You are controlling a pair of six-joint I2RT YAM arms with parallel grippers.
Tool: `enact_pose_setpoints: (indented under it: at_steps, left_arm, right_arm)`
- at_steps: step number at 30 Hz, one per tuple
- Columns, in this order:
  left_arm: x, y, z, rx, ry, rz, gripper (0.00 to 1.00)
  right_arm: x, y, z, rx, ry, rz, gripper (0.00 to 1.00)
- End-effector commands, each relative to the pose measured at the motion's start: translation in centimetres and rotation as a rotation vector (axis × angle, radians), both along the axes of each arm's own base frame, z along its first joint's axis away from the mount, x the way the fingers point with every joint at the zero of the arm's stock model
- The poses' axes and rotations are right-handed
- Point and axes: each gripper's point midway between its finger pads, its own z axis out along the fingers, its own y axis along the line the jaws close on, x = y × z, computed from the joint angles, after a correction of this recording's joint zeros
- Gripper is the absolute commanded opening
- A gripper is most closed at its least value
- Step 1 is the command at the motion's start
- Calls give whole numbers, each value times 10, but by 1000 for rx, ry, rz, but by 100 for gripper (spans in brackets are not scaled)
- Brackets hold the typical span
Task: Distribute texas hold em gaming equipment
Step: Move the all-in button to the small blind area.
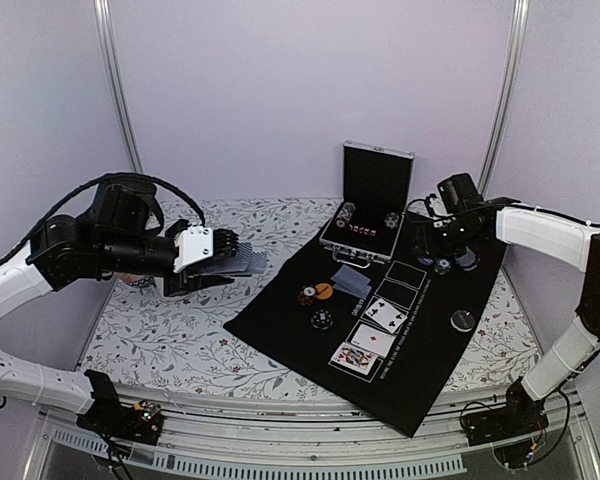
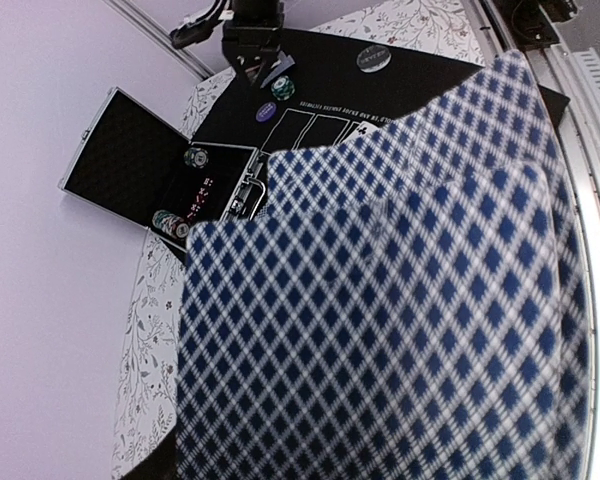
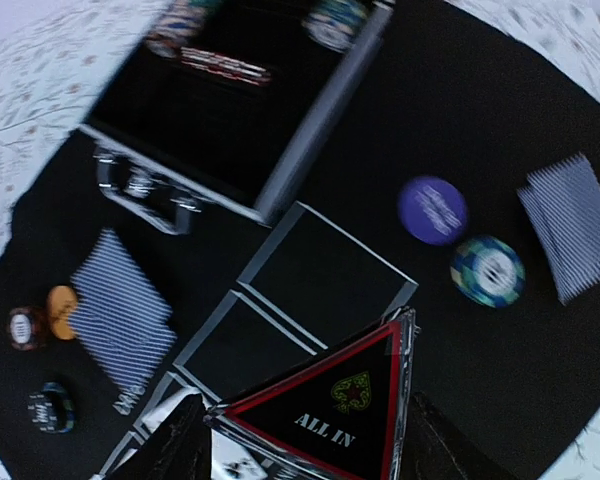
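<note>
left gripper point(image 1: 220, 263) clamped on fanned deck point(image 2: 380, 300) over floral table point(image 1: 170, 340), left of black mat point(image 1: 280, 320); card backs fill its wrist view, fingers hidden. right gripper point(image 1: 442, 248) pinches ALL IN plaque point(image 3: 325, 405), fingers cropped at frame bottom. three face-up cards point(image 1: 370, 335) on mat

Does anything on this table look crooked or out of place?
Yes. The black mat lies askew on the table, and its near corner overhangs the front edge. The cards in the left claw are splayed unevenly.
</note>
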Motion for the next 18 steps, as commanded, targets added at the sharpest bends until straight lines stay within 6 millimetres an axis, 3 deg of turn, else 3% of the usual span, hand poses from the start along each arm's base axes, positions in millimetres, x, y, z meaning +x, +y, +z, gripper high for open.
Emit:
enact_pose_setpoints:
  at_steps: [1, 4, 6, 11, 18]
  left_arm:
    - [1, -9, 1, -15, -45, -22, 49]
    - [0, -10, 0, -19, -59, -33, 49]
    - [0, -10, 0, -19, -66, -37, 49]
    - [2, -13, -1, -13, -76, -42, 49]
    - [8, -20, -1, -9, -106, -54, 49]
  right_arm:
    - [-26, -77, -38, -23, 105, -183, 40]
    - [-34, -115, -55, -22, 134, -269, 40]
    - [-35, -129, -66, -16, 146, -293, 40]
    - [-22, -139, -92, -49, 191, -287, 40]
    - [4, -156, -107, -129, 220, -307, 40]
